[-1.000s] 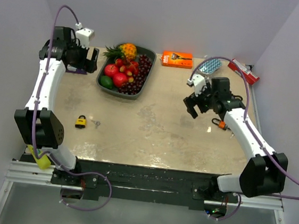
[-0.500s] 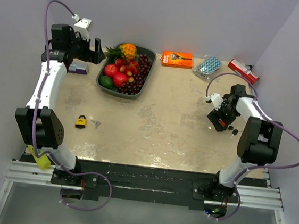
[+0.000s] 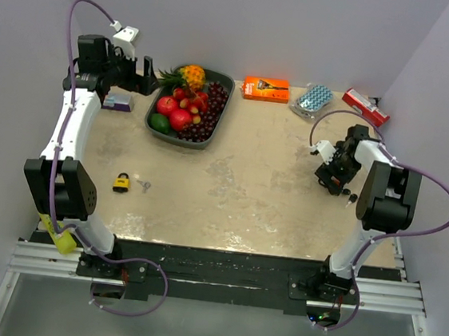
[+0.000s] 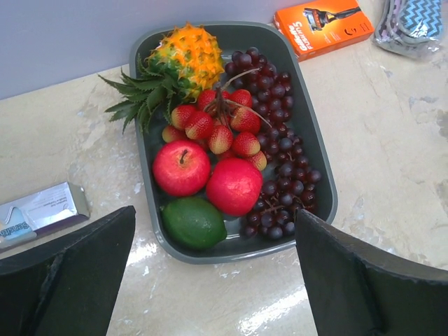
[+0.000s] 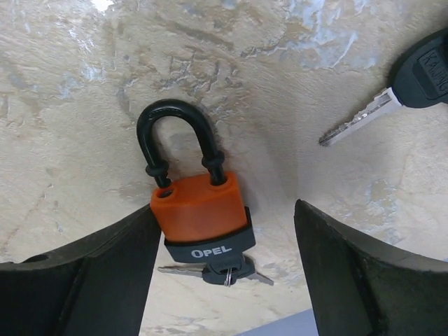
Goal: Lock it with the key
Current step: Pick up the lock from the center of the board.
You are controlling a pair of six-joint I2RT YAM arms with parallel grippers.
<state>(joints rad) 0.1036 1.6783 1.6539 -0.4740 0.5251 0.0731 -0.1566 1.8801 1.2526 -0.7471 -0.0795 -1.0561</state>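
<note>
Right claw [image 5: 225, 210] wide open, empty, over orange OPEL padlock [image 5: 199, 210] lying on surface [image 5: 70, 84]; black-headed key [image 5: 392, 91] nearby. Left claw [image 4: 215, 231] wide open, empty, above fruit tray [image 4: 318, 161].

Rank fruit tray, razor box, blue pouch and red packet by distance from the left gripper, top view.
1. Fruit tray, beside the left gripper.
2. Razor box, back centre.
3. Blue pouch, back right.
4. Red packet, far right corner.
</note>
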